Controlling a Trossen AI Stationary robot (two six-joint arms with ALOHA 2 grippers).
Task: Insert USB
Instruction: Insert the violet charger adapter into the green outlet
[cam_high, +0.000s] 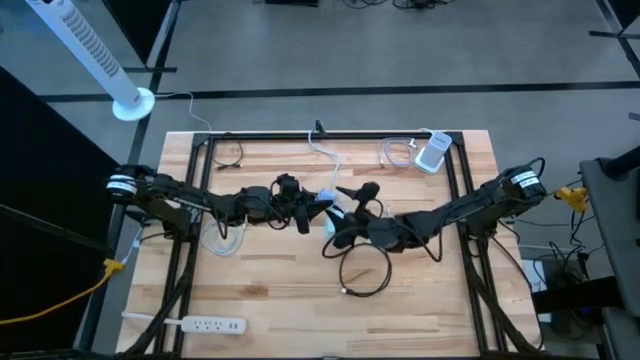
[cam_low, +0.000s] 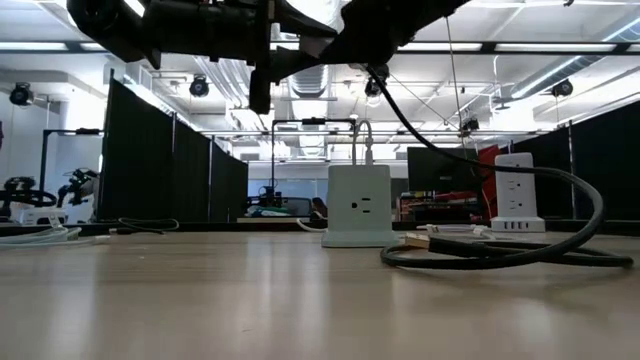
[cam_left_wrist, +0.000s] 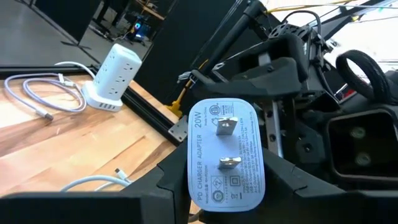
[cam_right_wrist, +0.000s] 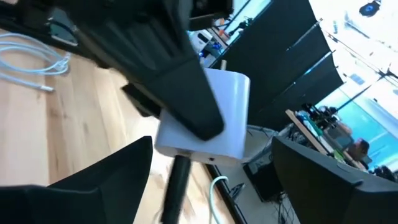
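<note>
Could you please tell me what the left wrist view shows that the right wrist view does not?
Only the left wrist view shows the charger's label and two prongs, and the white power tower on the table. Only the right wrist view shows a black cable plugged into the charger's port face. Both show the white charger held in the left hand and a white cord lying on the wooden table.

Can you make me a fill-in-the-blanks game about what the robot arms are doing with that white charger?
1. The left tool holds a white ____ with two metal prongs showing.
2. The right tool has its fingers ____.
3. A cable of ____ colour is plugged into the charger.
4. The white power tower stands at the table's ____.

Missing words: charger; open; black; edge
</note>
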